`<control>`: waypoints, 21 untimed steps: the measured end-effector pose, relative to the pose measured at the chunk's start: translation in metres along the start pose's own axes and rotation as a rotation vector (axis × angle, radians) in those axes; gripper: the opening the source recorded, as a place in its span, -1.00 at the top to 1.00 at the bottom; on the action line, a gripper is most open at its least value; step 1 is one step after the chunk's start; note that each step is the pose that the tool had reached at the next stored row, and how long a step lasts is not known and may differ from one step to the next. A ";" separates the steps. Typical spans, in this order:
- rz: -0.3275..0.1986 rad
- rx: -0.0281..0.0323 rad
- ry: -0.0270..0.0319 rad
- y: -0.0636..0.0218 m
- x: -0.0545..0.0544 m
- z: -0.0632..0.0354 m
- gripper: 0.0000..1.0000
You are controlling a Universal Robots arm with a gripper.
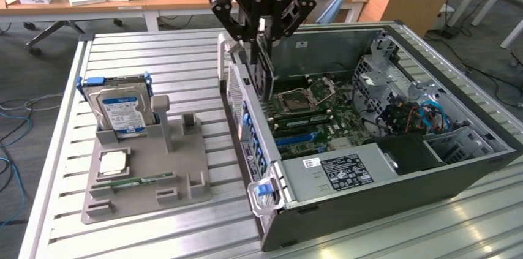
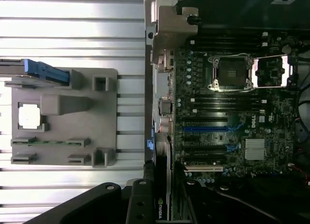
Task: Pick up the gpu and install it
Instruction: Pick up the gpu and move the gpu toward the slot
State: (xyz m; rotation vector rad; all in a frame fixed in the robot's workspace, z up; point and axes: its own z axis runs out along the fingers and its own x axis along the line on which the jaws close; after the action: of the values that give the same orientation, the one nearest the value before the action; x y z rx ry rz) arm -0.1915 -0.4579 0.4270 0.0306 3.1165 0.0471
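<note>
One claw (image 1: 263,37) grips gpu (image 1: 263,72) upright above open computer case (image 1: 457,149).

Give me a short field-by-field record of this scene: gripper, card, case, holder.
gripper: shut on the thin flat dark gpu card with black cooler
gpu pose: upright on edge, over the open black computer case, by its rear wall
install: not yet seated; blue motherboard slot bare
grey plastic holder: boxy silver hard drive, square silver processor chip, narrow green memory stick
</note>
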 end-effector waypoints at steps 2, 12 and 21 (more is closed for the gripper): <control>0.000 0.0000 0.0000 0.0003 -0.008 0.0002 0.47; 0.000 -0.0001 -0.0001 0.0021 -0.051 0.0014 0.47; 0.000 -0.0001 -0.0001 0.0036 -0.092 0.0025 0.47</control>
State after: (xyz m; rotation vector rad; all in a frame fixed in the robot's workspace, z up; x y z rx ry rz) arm -0.0998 -0.4560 0.4268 0.0309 3.1164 0.0472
